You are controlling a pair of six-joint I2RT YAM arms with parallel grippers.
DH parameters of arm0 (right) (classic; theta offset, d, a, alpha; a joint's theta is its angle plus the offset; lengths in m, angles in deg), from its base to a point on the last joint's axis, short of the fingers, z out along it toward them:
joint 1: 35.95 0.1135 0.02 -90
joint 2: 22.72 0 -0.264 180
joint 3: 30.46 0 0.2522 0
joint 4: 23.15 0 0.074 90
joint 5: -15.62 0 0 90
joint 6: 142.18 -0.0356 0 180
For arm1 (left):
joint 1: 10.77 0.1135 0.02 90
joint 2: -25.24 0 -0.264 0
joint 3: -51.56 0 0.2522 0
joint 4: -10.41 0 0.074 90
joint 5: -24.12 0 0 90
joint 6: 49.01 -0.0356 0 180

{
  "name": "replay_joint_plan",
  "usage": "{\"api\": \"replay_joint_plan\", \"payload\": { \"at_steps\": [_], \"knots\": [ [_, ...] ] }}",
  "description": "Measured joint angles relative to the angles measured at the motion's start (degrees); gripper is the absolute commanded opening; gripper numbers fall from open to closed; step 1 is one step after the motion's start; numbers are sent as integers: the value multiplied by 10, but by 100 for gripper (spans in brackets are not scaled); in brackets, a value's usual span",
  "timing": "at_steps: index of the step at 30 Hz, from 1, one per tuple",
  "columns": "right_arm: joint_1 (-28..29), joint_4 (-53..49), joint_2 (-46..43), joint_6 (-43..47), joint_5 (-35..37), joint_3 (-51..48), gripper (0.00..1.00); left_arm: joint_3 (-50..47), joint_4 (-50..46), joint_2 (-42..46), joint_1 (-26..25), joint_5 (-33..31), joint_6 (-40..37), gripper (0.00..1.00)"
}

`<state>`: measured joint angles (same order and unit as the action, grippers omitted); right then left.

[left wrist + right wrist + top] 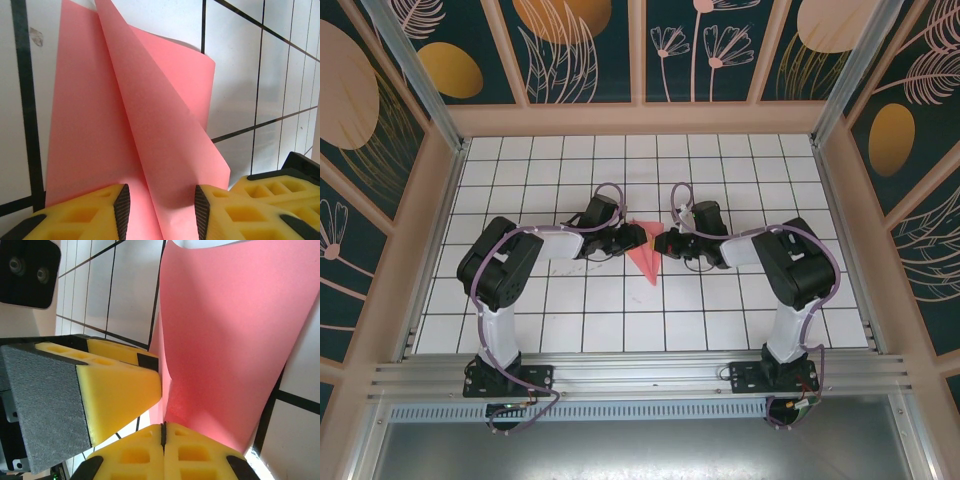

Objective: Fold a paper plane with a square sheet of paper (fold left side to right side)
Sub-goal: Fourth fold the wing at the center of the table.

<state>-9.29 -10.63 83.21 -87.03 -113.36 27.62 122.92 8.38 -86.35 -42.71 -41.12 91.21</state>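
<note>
**Paper nipped on the right, straddled on the left**

Lying near the middle of the counter (pixel 570 310): the paper (pixel 646 262), a pink pointed shape, tip toward the near edge. Upper part hidden from above under both tools, nose to nose over it; folds too small there to count.

Left tool (pixel 161 206): jaws standing moderately apart, astride the paper, a raised crease running up between the black pads (pixel 121 207). Only the finger ends in frame, the rest cut off at the bottom. Hard to tell whether either pad touches the paper. One flap standing up and curling over, covering the layer beneath.

Right tool (pixel 163 429): shut tight, tips together with no gap. Paper's lower edge running straight into the seam, apparently nipped there, the very point of contact too tight to see. Sheet rising from the tips and curling out of frame at the top. Just beside, one yellow, grey-padded finger (pixel 122 390) of the left tool; touching the paper or not, cannot tell. Top left corner: a black housing (pixel 25 270) with two screws, cut off by the edge.
</note>
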Motion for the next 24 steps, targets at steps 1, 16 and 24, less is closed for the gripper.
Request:
{"api": "replay_joint_plan", "payload": {
  "at_steps": [1,16,24],
  "knots": [
    [0,-4,0,0,2,2,0,0,0,0,0,0,0,43],
    [0,-67,0,30,57,7,0,1,-1,0,0,-2,0,43],
    [0,-86,0,38,67,13,0,1,-1,0,0,-1,-1,43]
  ]
}}
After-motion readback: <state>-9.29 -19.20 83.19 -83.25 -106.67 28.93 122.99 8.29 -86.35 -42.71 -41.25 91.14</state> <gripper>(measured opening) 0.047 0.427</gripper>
